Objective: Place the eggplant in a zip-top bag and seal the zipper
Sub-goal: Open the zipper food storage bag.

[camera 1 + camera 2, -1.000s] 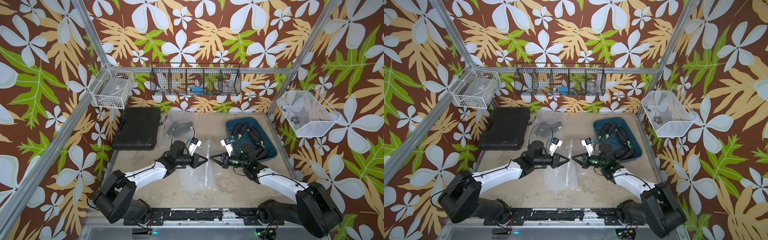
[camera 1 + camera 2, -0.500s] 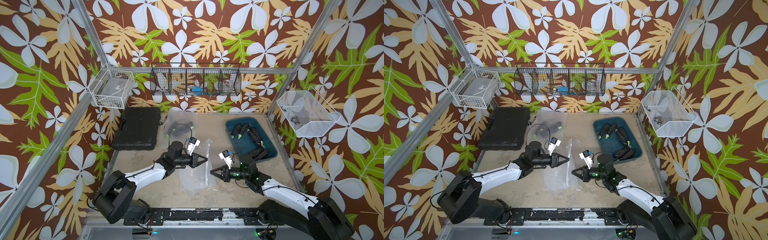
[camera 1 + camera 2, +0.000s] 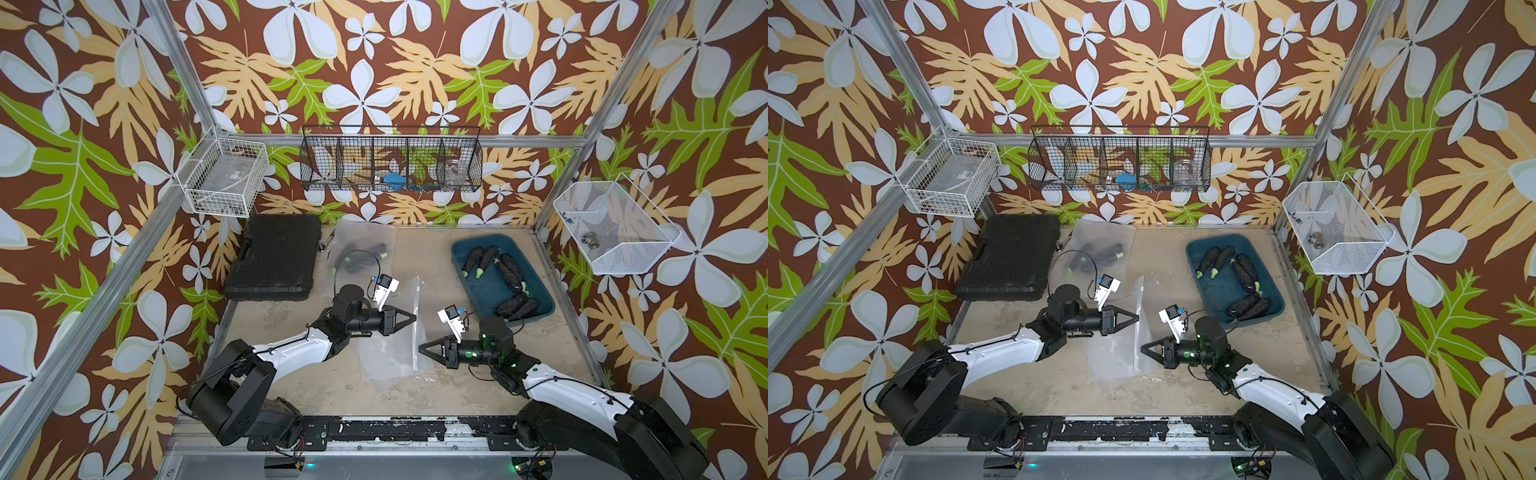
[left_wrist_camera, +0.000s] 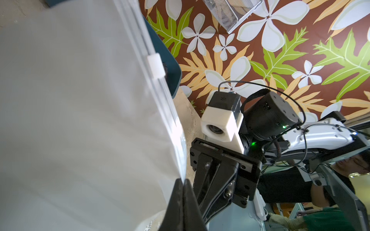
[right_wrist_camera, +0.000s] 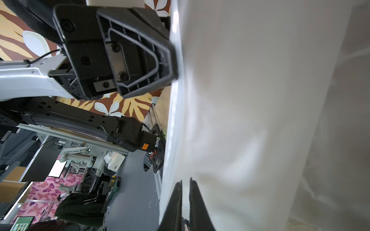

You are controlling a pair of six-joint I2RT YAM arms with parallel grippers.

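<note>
Logging a shift on the right side: right gripper (image 3: 420, 347) no longer tip to tip with left gripper (image 3: 412, 319) as a second back, now lower along the zipper rim of the clear plastic zip-top bag (image 3: 386, 353), nearer the front. Left jaws clenched flat on that rim in the left wrist view. Right jaws a slit apart with film showing between, so cannot tell whether gripping or merely riding the rim. Judging the hold points as spread for working the mouth, not yet for sealing. No dark purple eggplants (image 3: 509, 272) seen inside this bag, the visible ones lying in the teal plastic tray (image 3: 488, 291) or in a second clear bag (image 3: 361, 249) at the back. White zipper slider (image 4: 155, 66) sitting farther up the rim, apart from the left tips. Room: bare sandy tabletop (image 3: 324, 386) toward the front, tray wall near the right wrist, black hard case (image 3: 274, 257) well apart on the left.
</note>
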